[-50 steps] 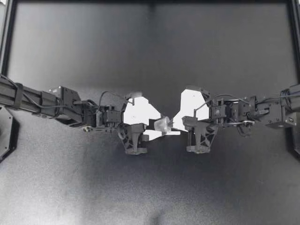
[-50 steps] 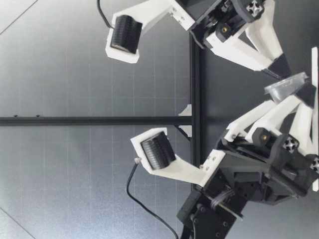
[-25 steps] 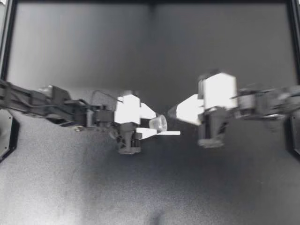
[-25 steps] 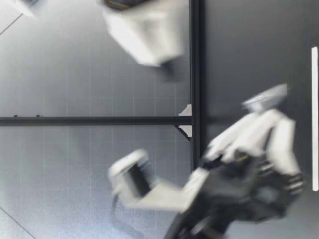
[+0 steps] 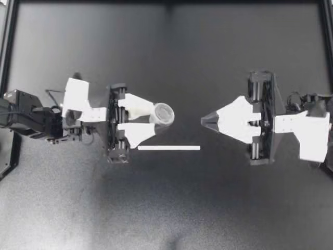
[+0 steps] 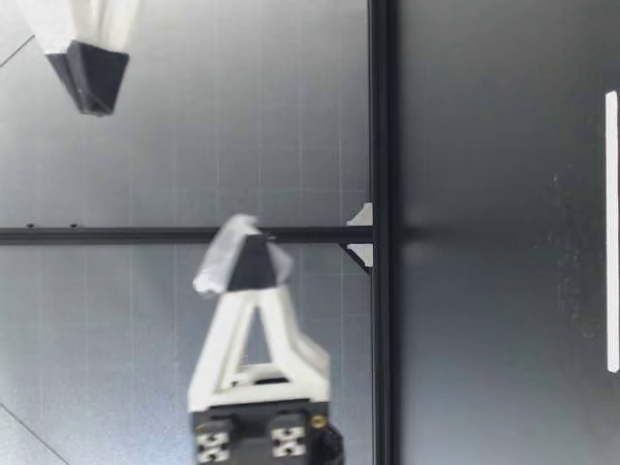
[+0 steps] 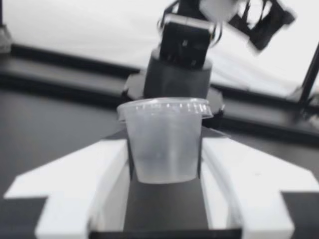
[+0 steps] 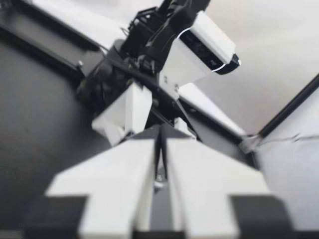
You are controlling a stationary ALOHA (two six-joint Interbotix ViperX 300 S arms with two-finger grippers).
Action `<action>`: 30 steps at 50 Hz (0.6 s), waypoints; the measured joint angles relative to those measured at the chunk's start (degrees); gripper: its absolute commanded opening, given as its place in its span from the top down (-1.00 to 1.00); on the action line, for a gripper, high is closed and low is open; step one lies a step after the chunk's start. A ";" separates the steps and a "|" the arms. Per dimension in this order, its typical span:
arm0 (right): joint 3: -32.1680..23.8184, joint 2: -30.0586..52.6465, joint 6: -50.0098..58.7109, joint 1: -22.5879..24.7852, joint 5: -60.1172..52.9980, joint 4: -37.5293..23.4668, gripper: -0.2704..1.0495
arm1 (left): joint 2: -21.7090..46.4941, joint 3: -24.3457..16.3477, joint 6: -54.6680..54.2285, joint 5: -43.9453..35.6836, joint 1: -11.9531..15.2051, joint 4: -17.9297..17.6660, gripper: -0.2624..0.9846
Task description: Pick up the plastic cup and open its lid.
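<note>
Clamping the single small translucent plastic cup (image 5: 164,113) from two sides, my left gripper (image 5: 156,119) has both of its white, wedge-shaped fingers (image 7: 89,174) pressed to the cup's smooth tapered walls. The cup stands upright between them in the left wrist view, wider at the rim than at the base, and its one clear, flat round lid (image 7: 164,106) sits on top with a thin lip showing all round. From the low view the cup (image 6: 215,269) hangs well above the table, a dark fingertip pad (image 6: 252,266) against its side.

My right gripper (image 5: 205,121) is well apart from the cup and faces it, its two white fingers (image 8: 124,169) drawn together into one point tipped with dark pads, nothing visible between them. In the low view its tip (image 6: 92,70) hangs higher than the cup.

One thin white straight strip (image 5: 169,148) lies flat on the dark matte tabletop (image 5: 166,208), between the two grippers and below them.
</note>
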 measured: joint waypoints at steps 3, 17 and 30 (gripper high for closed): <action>-0.09 0.97 -3.78 0.00 0.09 0.09 -0.03 | 0.00 0.00 -0.70 -0.44 0.09 0.09 0.22; -1.23 7.73 -26.98 0.00 -0.79 3.43 -0.14 | 0.00 -0.70 -3.78 -0.62 0.00 0.18 0.22; -1.93 13.18 -39.55 0.00 -8.53 12.04 -0.14 | 0.00 -0.79 -3.96 -0.62 0.00 0.18 0.22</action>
